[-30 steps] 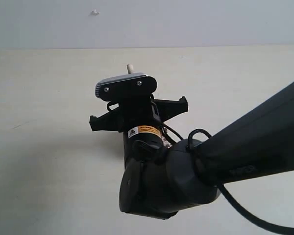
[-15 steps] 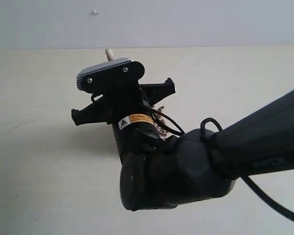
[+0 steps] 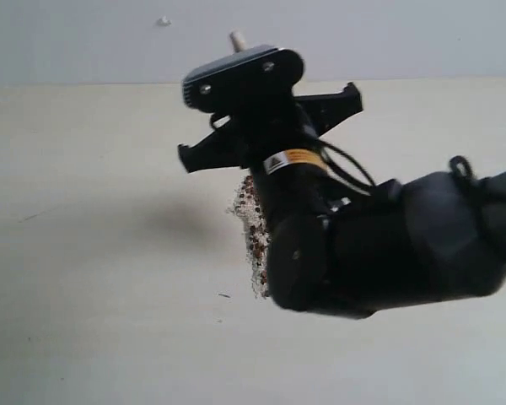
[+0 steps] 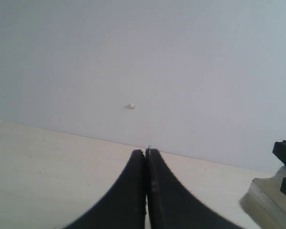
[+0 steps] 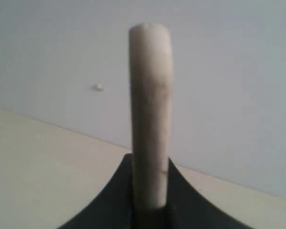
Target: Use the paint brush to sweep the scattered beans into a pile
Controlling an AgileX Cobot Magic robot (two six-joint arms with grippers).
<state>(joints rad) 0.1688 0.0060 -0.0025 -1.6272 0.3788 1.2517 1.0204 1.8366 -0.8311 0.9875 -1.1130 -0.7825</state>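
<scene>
The beans (image 3: 251,221) show as a narrow reddish-brown band mixed with whitish crumbs, just left of centre in the exterior view. The band runs down along the left edge of the right arm (image 3: 388,245), and how many more lie behind the arm cannot be told. They look drawn into a strip rather than one heap, so I judge the sweeping partly done.

The paint brush (image 5: 150,95) is held by its pale wooden handle, which stands up between the jaws of the right claw (image 5: 150,164). That claw is closed tight on it. The bristles show at the lower right edge of the left wrist view.

To sweep well, the brush should probably land beyond one end of the strip, with the bristles resting lightly on the table (image 3: 84,253). It should then draw slowly inward, so the pellets roll together rather than flick away.

The left claw (image 4: 146,152) has its fingers pressed together, holds nothing, and faces the wall (image 4: 133,47). No container is in view.
</scene>
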